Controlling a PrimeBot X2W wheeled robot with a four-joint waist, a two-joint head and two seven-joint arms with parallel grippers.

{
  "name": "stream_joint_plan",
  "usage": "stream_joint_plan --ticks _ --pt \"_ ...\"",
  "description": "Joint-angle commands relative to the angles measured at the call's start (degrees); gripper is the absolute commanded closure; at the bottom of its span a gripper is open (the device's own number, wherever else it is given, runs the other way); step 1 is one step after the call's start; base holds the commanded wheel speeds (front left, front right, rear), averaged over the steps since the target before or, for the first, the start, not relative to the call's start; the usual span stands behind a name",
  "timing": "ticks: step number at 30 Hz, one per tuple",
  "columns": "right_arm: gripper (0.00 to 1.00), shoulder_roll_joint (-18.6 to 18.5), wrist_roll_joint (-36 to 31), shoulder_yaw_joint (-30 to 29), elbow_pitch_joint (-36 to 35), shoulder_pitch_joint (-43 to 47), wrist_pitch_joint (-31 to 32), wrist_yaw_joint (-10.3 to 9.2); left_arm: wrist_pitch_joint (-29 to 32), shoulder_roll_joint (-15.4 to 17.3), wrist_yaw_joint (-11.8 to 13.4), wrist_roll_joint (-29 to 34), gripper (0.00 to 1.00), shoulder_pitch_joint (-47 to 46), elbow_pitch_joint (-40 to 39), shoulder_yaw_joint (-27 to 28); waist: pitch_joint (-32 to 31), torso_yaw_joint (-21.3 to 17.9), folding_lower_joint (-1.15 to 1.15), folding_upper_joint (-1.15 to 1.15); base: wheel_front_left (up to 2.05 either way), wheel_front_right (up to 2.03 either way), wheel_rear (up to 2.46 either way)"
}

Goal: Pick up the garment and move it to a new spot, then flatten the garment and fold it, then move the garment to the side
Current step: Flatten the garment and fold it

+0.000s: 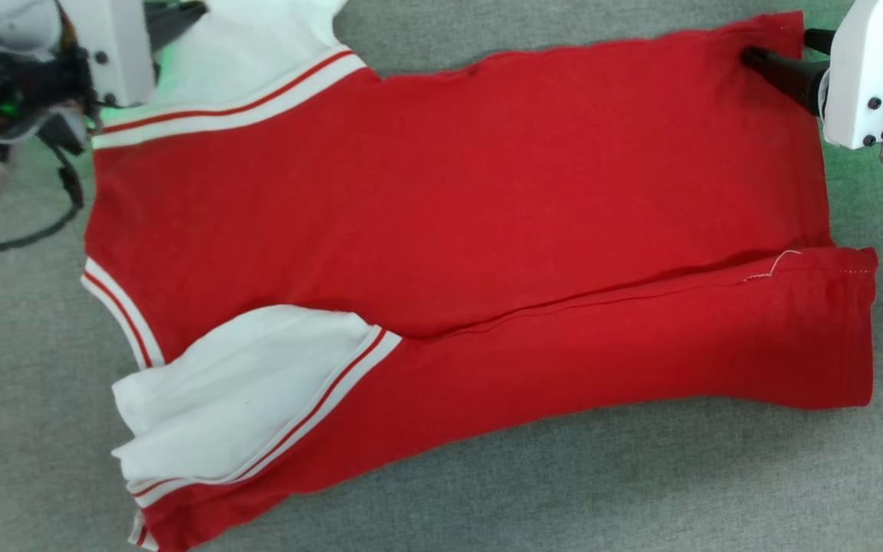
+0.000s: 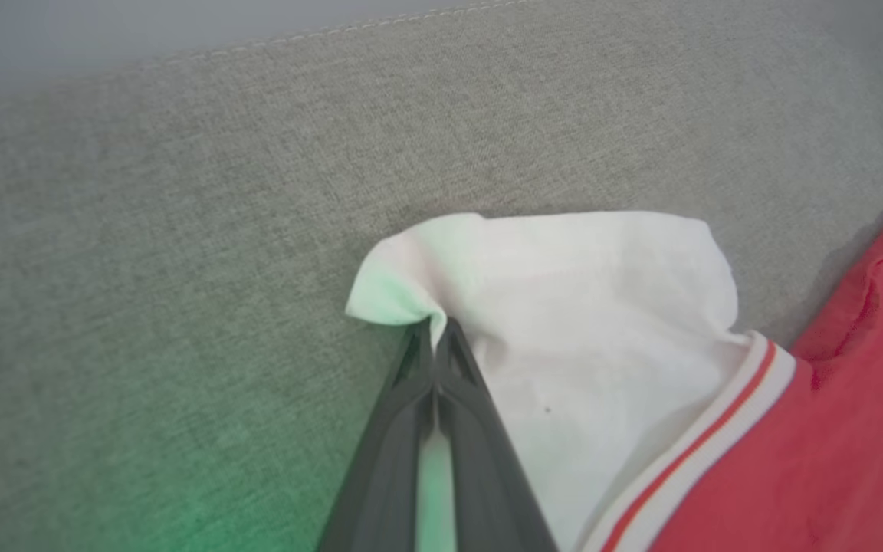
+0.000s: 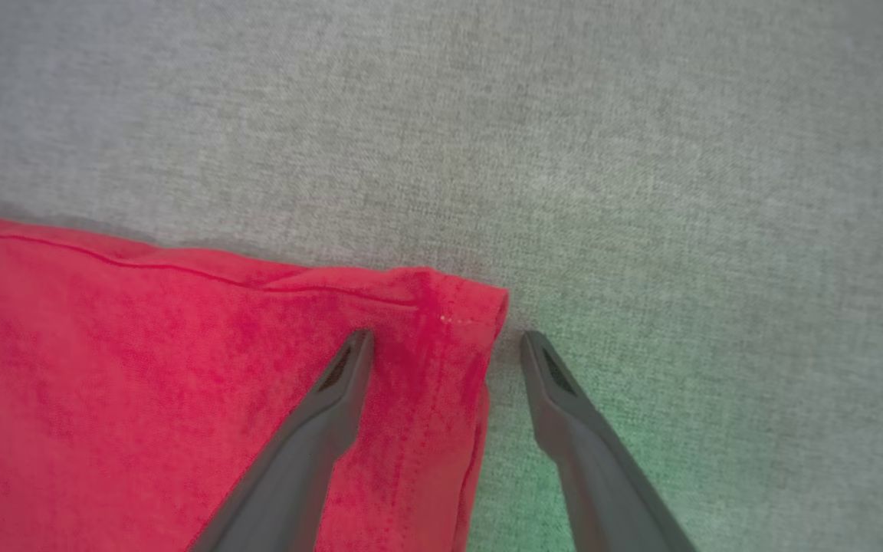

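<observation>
Garment sleeve tip inside closed left hand

No text, number or label is showing readably; the garment is presenting plain red and white cloth.

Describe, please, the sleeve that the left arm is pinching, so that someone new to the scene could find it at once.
A red shirt lies spread across the grey cloth surface. At its left end are two white sleeves with striped trim. The far sleeve is yours: the left gripper has its fingers shut on its corner, while the near sleeve lies free.
</observation>
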Motion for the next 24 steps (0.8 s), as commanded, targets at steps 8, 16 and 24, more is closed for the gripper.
stream_joint_plan --ticks 8,16,24 --pt "1.0 -2.47 1.83 2.88 2.62 1.59 -8.55 -0.04 -7.27 -1.53 -0.13 -3.18 1.0 3.0 -3.3 -1.59 -4.81 3.06 0.0 0.0 0.0 0.0 0.0" --pt "1.0 -7.83 5.79 5.62 -2.61 8.12 -14.62 -0.04 -17.67 1.72 -0.13 -5.49 1.0 8.58 -13.93 -3.13 -12.9 6.45 0.0 0.0 0.0 0.0 0.0" --pt "1.0 -15.35 10.93 5.71 -12.11 19.83 -15.34 -0.04 -26.79 10.28 -0.13 -7.33 1.0 17.81 -32.92 -6.14 -17.85 9.68 0.0 0.0 0.0 0.0 0.0"
